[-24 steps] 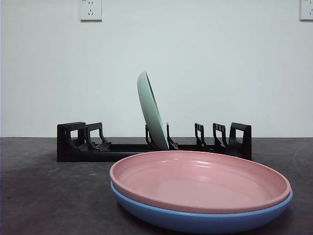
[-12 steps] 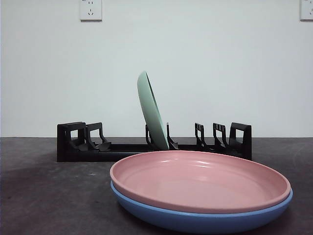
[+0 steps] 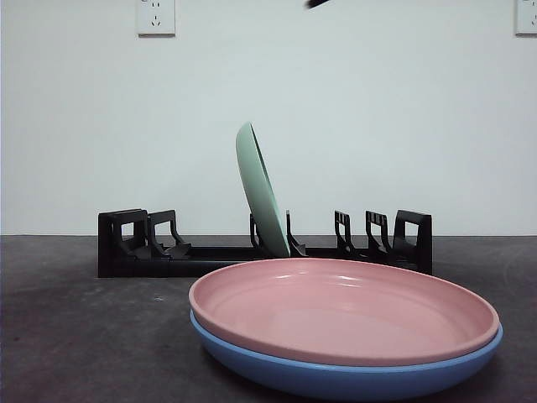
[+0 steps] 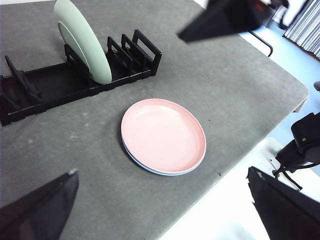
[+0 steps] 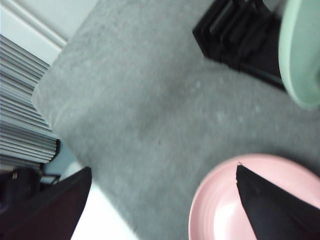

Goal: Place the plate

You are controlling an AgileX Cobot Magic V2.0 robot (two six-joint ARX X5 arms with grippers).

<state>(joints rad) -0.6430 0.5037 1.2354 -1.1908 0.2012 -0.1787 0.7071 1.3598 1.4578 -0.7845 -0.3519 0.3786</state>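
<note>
A pink plate [image 3: 344, 311] lies stacked on a blue plate [image 3: 336, 379] near the table's front. Behind them a pale green plate [image 3: 262, 193] stands on edge in a black slotted rack [image 3: 134, 252]. My left gripper [image 4: 161, 171] hangs high above the table, open and empty, looking down on the pink plate [image 4: 162, 132], green plate [image 4: 82, 40] and rack [image 4: 45, 90]. My right gripper [image 5: 163, 169] is open and empty in the air beside the pink plate [image 5: 225, 205], with the green plate [image 5: 300, 55] and rack [image 5: 235, 35] beyond. It shows as a dark shape [image 4: 220, 20] in the left wrist view.
The rack has free slots on both sides of the green plate. A black tip [image 3: 317, 3] of an arm pokes in at the front view's top edge. The table's rounded edge [image 4: 280, 100] drops off close to the stacked plates.
A black arm tip has come into the front view at the top edge. The plates and the rack have not moved.
</note>
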